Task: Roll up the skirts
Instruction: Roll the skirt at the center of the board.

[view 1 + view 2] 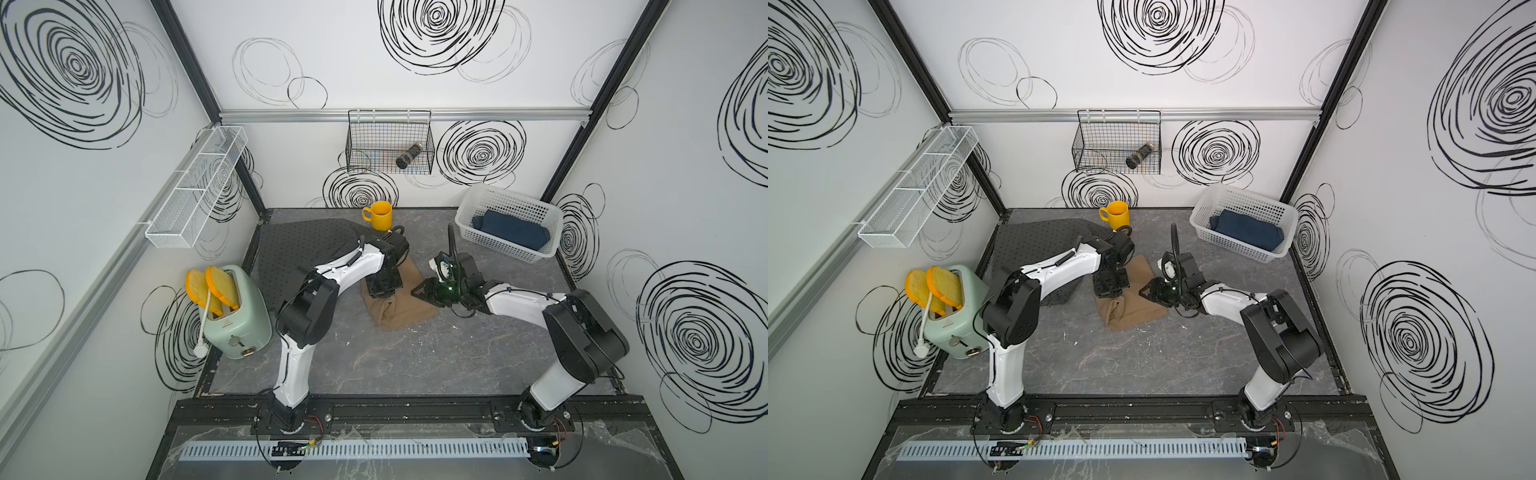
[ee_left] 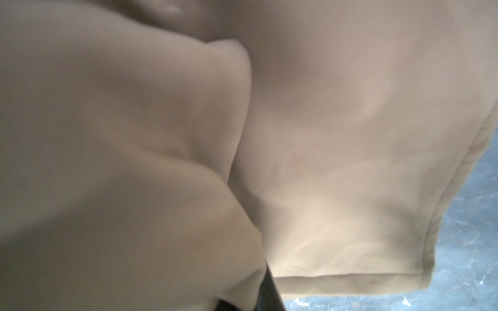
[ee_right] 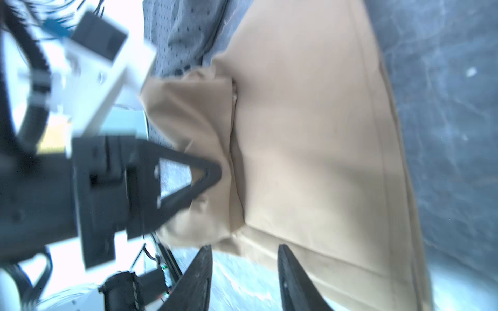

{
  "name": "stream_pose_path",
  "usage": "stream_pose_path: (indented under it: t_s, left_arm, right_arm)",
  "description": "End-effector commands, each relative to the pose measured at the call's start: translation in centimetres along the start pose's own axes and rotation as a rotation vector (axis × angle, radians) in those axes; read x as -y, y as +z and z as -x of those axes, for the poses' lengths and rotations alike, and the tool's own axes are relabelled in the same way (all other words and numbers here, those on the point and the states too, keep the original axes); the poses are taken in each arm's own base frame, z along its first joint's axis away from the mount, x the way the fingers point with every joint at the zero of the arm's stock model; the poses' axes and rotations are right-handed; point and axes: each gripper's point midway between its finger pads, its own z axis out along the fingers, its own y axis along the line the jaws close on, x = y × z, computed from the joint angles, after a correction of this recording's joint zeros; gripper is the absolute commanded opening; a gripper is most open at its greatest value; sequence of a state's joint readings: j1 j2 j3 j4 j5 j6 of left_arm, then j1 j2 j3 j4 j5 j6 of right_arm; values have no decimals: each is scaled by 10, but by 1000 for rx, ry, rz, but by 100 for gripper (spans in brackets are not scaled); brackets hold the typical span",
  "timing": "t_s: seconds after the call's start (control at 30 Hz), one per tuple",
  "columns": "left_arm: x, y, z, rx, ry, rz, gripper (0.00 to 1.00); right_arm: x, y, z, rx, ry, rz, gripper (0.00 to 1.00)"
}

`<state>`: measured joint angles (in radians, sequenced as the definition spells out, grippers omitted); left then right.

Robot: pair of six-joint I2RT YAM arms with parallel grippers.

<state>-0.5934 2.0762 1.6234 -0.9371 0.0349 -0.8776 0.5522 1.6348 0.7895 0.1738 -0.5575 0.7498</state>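
soft, matte tan skirt [image 1: 411, 309] lies mid-way on the grey marbled table [image 1: 415, 365], a rumpled rectangle running roughly front to back (bunched into a lumpy fold on the left arm's side). left gripper [image 3: 215, 175] is clamped tight on that fold; right gripper [image 3: 244, 249] hovers at the skirt's edge, jaws parted, holding nothing.

No legible text, number or brand for you to log. The mint-green toaster [image 1: 240, 322] at the worktop's left edge bears a small triangular mark with tiny print under it, unreadable in both top views.
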Motion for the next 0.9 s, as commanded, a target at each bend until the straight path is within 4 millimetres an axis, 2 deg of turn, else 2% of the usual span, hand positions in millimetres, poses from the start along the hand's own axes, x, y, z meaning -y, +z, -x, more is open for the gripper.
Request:
stream_pose_path:
  t_s: [0.0,0.1,0.27,0.33,0.43,0.53,0.6,0.7,0.77,0.87]
  left_arm:
    - [9,12,-6,8,25,73,1]
    - [22,19,-6,36,55,117,9]
    - [37,44,-9,-1,76,144,12]
    - [43,51,-9,-13,84,143,15]
    - [56,51,-7,-2,109,125,25]
    - [67,50,-3,-8,116,86,34]
    - [75,48,-1,-11,131,58,41]
    - [82,39,2,-10,159,21,48]
    - [86,24,7,13,184,-11,56]
    - [97,-4,13,46,222,-109,67]
  right_arm:
    - [3,4,-16,-7,-82,32,44]
    - [16,9,-22,-20,-73,8,44]
    - [32,16,-29,-63,-38,-39,38]
    - [35,11,-30,-44,-37,-58,39]
    - [33,0,-30,-3,-58,-62,41]
    - [27,-12,-28,59,-91,-43,50]
    - [19,-15,-28,75,-99,-14,55]
    - [11,-15,-24,82,-80,-17,57]
    - [9,-14,-21,83,-61,-41,54]
    - [-8,-19,-13,131,-75,-8,48]
